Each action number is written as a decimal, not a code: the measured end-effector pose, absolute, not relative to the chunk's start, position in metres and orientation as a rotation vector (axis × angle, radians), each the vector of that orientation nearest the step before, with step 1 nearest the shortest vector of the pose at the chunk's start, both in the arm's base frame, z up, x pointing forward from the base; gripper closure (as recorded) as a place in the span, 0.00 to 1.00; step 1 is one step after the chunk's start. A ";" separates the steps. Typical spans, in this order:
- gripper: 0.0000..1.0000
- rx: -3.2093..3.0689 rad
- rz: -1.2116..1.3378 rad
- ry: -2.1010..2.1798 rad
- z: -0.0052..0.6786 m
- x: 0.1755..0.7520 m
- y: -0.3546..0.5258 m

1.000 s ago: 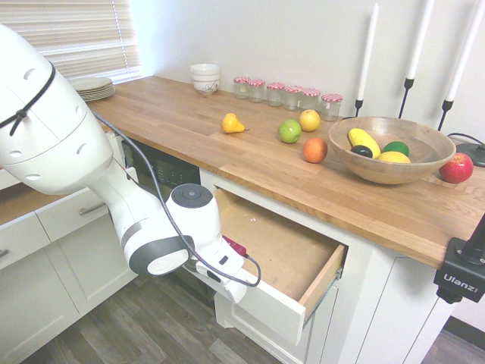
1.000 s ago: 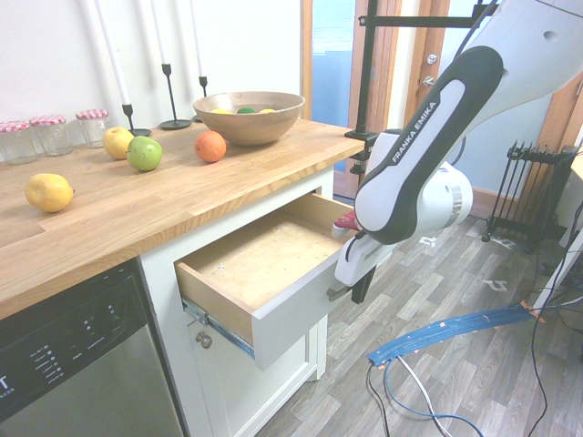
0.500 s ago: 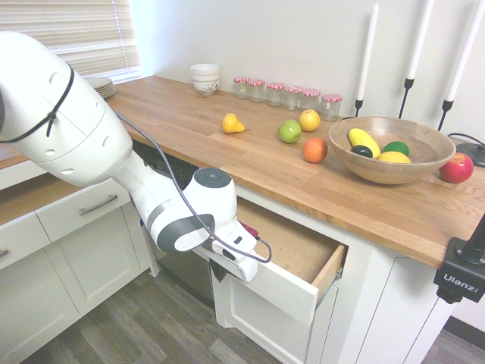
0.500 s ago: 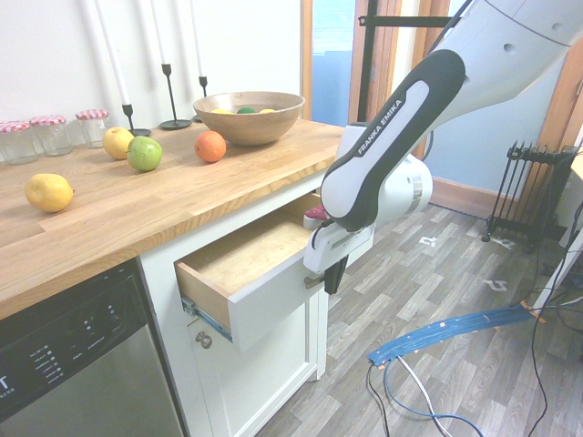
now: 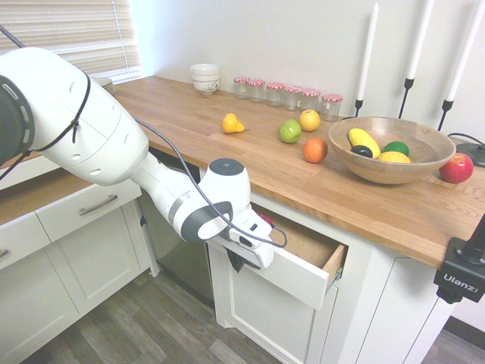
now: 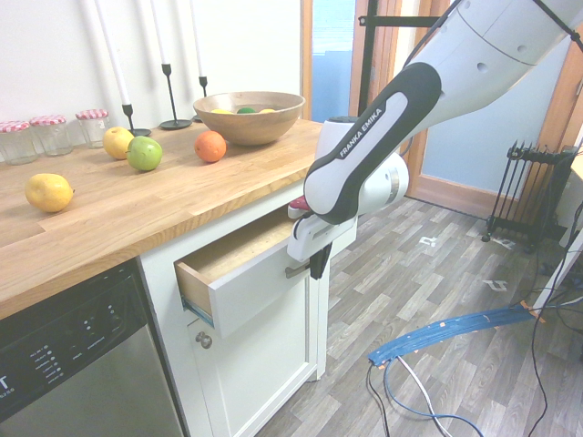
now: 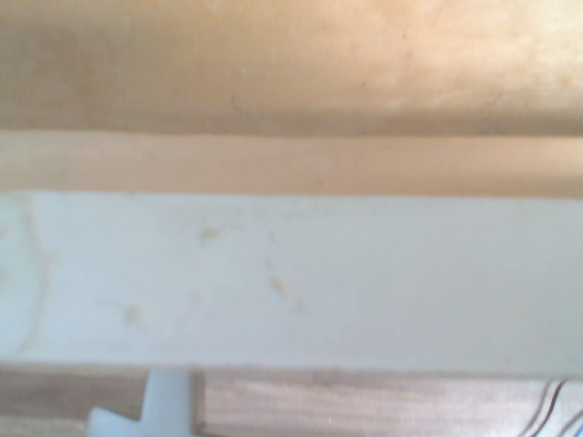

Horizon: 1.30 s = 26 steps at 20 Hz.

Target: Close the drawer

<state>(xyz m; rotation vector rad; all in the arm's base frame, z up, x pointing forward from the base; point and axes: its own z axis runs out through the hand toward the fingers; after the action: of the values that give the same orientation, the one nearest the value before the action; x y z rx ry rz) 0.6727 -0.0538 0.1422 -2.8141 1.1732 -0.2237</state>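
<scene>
Beneath the wooden worktop [image 5: 227,152], the drawer [image 5: 299,277] stands partly open, its white front panel a short way out from the cabinet and a strip of tan box showing behind it. The fingers [image 6: 318,264] are clenched together, pointing down against the front panel beside the silver handle [image 6: 296,270]. On the worktop above the drawer, to its right, sits a wooden bowl [image 5: 391,149] of fruit.
</scene>
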 end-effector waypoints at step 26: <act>1.00 -2.805 -0.215 1.213 0.128 0.756 -0.050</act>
<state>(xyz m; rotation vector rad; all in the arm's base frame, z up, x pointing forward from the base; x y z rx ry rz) 0.7558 -0.0495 0.1282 -2.8053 1.2126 -0.2148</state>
